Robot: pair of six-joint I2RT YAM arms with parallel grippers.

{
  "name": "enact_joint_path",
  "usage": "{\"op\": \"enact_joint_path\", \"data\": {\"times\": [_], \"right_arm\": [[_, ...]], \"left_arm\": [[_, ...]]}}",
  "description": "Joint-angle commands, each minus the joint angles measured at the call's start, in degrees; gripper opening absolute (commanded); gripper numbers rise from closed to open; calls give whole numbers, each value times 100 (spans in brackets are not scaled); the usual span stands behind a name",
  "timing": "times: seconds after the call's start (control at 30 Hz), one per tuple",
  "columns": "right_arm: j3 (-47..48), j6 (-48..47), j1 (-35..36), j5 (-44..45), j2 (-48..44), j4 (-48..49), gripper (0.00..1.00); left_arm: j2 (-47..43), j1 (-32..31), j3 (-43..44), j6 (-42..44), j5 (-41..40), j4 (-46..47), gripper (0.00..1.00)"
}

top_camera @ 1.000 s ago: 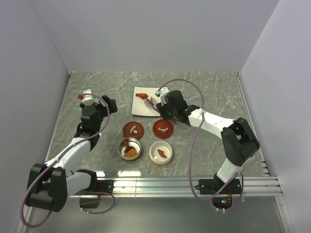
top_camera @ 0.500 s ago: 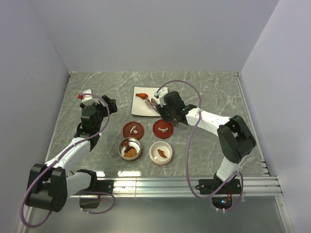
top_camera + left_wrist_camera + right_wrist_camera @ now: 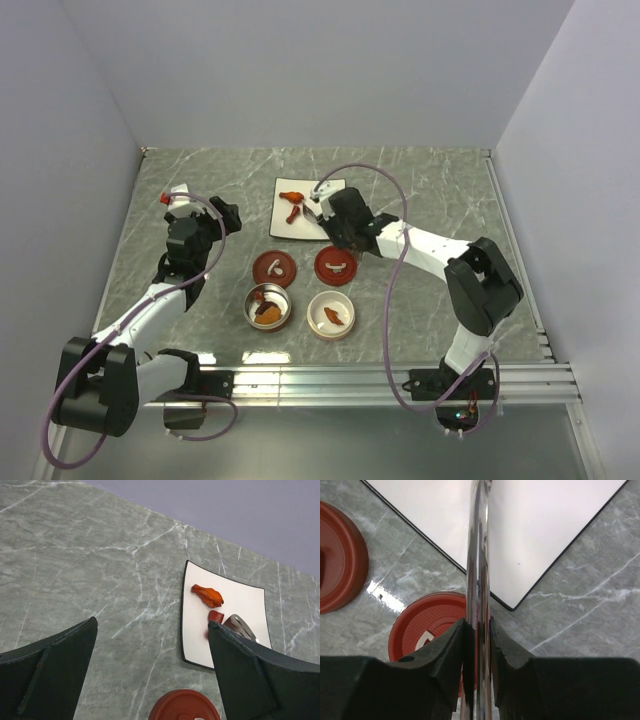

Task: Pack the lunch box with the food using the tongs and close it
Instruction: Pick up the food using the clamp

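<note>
A white plate (image 3: pixel 300 225) at the back middle of the table carries food: an orange morsel (image 3: pixel 292 196) and a red morsel (image 3: pixel 292 213). My right gripper (image 3: pixel 327 213) hangs over the plate's right part, shut on the silvery tongs (image 3: pixel 312 209). In the right wrist view the tongs (image 3: pixel 479 555) run straight out between my fingers (image 3: pixel 452 645), their two arms pressed close together. The tongs' tip (image 3: pixel 242 627) lies beside the red morsel (image 3: pixel 215 616). My left gripper (image 3: pixel 192 222) stands open and empty at the left. The lunch box is two round bowls, one metal (image 3: pixel 267 307) and one white (image 3: pixel 331 314), both holding food.
Two red lids (image 3: pixel 273 266) (image 3: pixel 336 264) with white handles lie between the plate and the bowls. Grey walls close the table at the back and on both sides. A metal rail (image 3: pixel 400 378) runs along the near edge.
My right gripper has hardly moved over the plate and its jaws have squeezed the tongs narrower. The left arm has not moved.
</note>
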Motion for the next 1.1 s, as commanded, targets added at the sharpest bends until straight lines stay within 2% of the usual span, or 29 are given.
{"op": "enact_joint_path", "data": {"times": [0.0, 0.23, 0.3, 0.7, 1.07], "right_arm": [[138, -42, 68, 178, -206, 54, 29], [-47, -16, 103, 214, -638, 169, 30], [-29, 2, 111, 161, -656, 160, 33], [270, 151, 226, 275, -304, -104, 45], [375, 239, 287, 82, -146, -42, 47]], "left_arm": [[-124, -18, -26, 2, 7, 277, 100], [-115, -27, -17, 2, 15, 285, 99], [-132, -18, -34, -6, 7, 286, 99], [-141, -27, -43, 2, -11, 277, 99], [-212, -27, -70, -6, -20, 285, 100]]}}
